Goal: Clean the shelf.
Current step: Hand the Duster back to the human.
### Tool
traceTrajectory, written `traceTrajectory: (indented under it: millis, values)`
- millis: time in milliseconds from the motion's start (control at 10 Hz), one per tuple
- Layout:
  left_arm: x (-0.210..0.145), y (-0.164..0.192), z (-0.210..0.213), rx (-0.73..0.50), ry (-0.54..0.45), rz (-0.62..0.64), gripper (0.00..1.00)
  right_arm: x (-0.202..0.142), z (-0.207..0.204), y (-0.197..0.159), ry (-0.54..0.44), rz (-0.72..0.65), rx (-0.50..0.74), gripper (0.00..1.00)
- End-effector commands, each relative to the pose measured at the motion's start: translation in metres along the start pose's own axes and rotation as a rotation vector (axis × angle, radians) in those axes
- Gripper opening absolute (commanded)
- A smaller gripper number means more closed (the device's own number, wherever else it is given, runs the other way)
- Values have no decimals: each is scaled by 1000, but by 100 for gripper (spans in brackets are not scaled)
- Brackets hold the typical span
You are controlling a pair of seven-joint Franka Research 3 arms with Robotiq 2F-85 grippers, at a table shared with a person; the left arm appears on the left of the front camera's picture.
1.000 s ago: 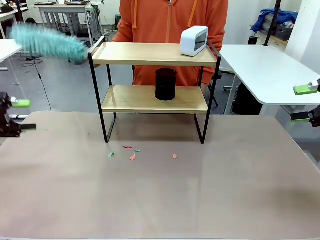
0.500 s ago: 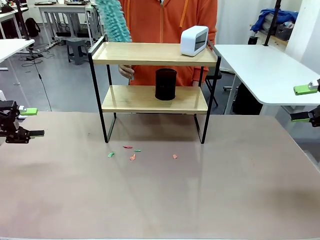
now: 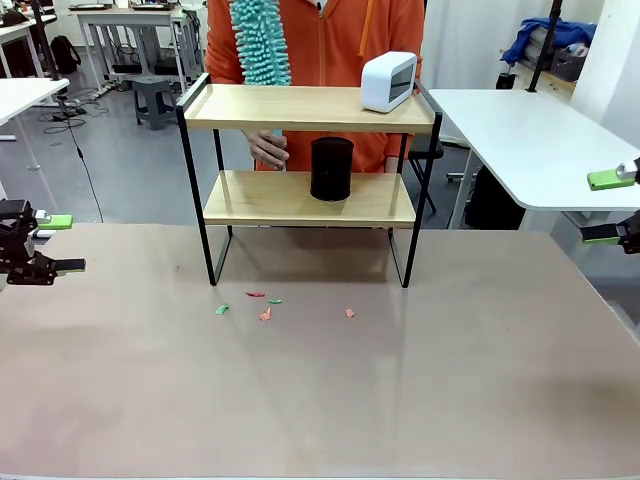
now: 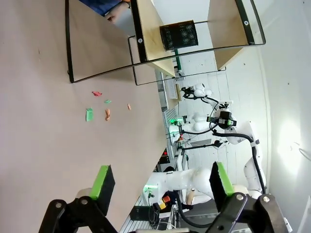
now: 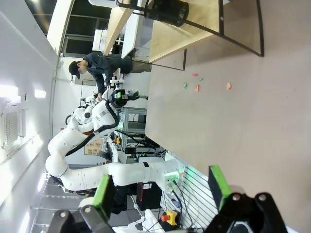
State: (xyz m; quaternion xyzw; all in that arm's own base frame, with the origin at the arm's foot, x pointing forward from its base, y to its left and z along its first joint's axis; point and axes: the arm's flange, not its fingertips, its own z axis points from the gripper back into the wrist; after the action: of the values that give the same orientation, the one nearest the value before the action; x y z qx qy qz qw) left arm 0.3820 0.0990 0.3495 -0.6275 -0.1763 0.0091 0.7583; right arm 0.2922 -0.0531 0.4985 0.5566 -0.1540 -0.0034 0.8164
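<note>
Duster (image 3: 262, 40) now upright behind shelf (image 3: 310, 108)

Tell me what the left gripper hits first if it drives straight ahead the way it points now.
Probably nothing soon: the left gripper, open, points over bare table. The paper scraps and the shelf lie off to one side, though depth is unclear.

R tool (image 5: 163, 191) open, shelf (image 5: 170, 34), scraps (image 5: 197, 88) on table (image 5: 233, 131)

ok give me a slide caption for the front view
Person's hand holds a teal duster upright behind the shelf; both open grippers wait at the table edges.
</note>
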Motion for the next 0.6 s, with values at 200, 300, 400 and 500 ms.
traceTrajectory:
  millis: [200,300,400,500]
  values:
    - [-5,-4,-1,4,-3,2,100,-1,1,1,-3,4,3,100]
    - [-5,-4,-1,4,-3,2,100,-1,1,1,-3,4,3,100]
    - [-5,-4,-1,4,-3,2,100,-1,1,1,-3,4,3,100]
    - [-5,-4,-1,4,-3,2,100,-1,1,1,-3,4,3,100]
